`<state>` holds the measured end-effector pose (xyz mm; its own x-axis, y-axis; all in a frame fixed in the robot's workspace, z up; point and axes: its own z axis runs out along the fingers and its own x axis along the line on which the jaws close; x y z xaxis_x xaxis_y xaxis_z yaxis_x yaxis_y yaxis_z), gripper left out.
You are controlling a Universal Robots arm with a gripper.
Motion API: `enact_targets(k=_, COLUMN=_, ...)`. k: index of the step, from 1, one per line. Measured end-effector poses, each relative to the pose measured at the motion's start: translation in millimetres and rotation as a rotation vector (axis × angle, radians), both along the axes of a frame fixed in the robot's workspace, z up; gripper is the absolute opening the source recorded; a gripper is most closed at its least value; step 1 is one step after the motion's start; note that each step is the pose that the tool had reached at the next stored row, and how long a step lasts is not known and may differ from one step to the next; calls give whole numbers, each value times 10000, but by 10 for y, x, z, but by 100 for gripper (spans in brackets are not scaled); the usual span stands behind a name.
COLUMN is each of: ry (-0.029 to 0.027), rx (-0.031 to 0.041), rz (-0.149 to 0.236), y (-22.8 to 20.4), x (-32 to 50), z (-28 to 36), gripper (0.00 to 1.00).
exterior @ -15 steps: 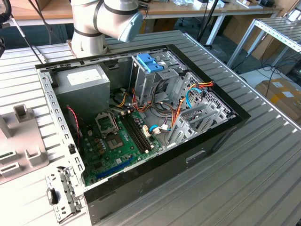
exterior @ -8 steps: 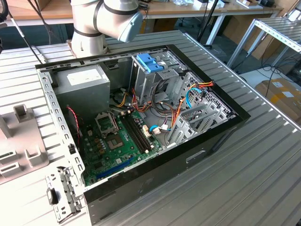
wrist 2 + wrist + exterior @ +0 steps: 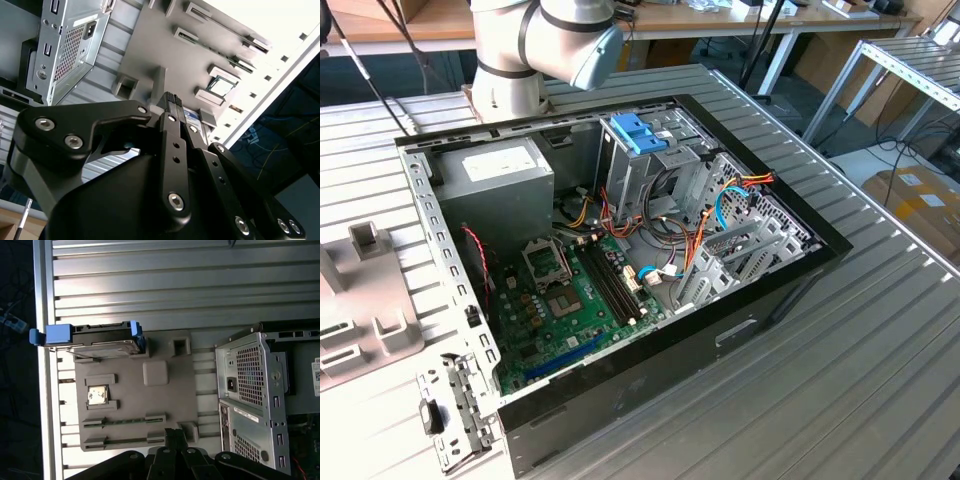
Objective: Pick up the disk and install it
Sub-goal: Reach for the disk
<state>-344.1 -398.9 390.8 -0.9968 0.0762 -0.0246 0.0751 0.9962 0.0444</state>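
Zero grabbed yet, approach step: tool (image 3: 173,433) pinched shut, empty, well apart from disk (image 3: 95,336) on grey tray (image 3: 125,400); probably needs opening first.

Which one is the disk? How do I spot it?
Find the open computer case on the ribbed metal table; beside it lies a flat grey tray. The disk sits at one end of the tray, the only dark slab with bright blue rails.

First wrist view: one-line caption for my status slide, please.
End effector, shut and empty, faces the grey fixture plate; the blue-railed disk sits untouched at the plate's edge.
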Motion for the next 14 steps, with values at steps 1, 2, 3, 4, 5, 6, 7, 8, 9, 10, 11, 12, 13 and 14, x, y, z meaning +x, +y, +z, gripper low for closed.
enact_targets(k=1, ry=0, rx=0, rz=0, y=0, x=-5, z=0, gripper=11)
enact_targets(k=2, ry=1, rx=-1, rz=1, y=0, x=-13, z=0, gripper=11)
enact_targets(k=3, ry=2, rx=-1, rz=0, y=0, x=-21, z=0, gripper=11)
enact_targets(k=4, ry=1, rx=-1, rz=1, y=0, x=-27, z=0, gripper=11)
enact_targets(k=5, ry=1, rx=-1, rz=0, y=0, x=-32, z=-1, gripper=11)
enact_targets(k=6, ry=0, rx=0, rz=0, y=0, x=-38, z=-1, gripper=11)
enact_targets(k=7, ry=1, rx=-1, rz=0, y=0, x=-48, z=-1, gripper=11)
enact_targets(k=8, ry=1, rx=-1, rz=0, y=0, x=-60, z=-1, gripper=11)
enact_targets(k=9, ry=0, rx=0, rz=0, y=0, x=-67, z=-2, gripper=11)
enact_targets(k=10, ry=1, rx=-1, rz=1, y=0, x=-71, z=-1, gripper=11)
enact_targets(k=11, ry=1, rx=0, rz=0, y=0, x=-80, z=-2, gripper=11)
enact_targets(k=12, ry=1, rx=-1, rz=0, y=0, x=-89, z=-2, gripper=11)
enact_targets(k=13, ry=1, rx=-1, rz=0, y=0, x=-94, z=-2, gripper=11)
enact_targets(k=14, ry=2, rx=-1, rz=0, y=0, x=-100, z=-2, gripper=11)
